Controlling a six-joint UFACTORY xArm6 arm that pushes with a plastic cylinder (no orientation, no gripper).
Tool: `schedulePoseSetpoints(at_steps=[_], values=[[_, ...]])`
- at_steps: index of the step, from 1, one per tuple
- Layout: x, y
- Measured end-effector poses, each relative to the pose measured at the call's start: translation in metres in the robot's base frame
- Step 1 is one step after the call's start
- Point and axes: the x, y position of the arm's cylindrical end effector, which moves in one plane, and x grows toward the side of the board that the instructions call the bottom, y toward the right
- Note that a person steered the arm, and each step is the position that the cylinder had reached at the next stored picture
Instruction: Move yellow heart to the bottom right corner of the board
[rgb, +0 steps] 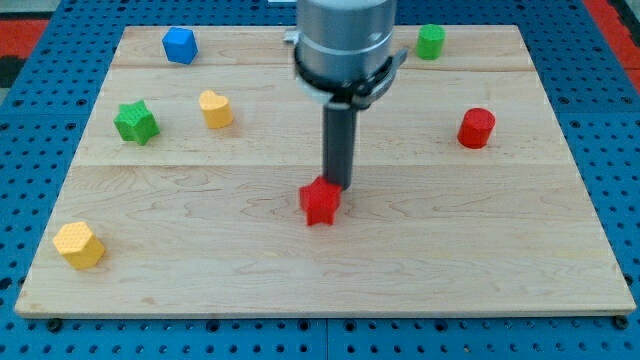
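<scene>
Tip (337, 186): no fingers; you see it touching red star block (320, 204); yellow heart (215, 108) well apart upper left, green star (136, 122) beside it

Red star block (320, 203) blocks mid-board; red cylinder (476, 128) near right edge; bottom-right corner open.
</scene>
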Motion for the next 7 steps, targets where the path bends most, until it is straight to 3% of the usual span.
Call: schedulePoseSetpoints(at_steps=[1, 4, 5, 6, 7], values=[[0.047, -0.025], [-0.009, -0.142], [-0.054, -0.124], [-0.070, -0.180], [-0.114, -0.176]])
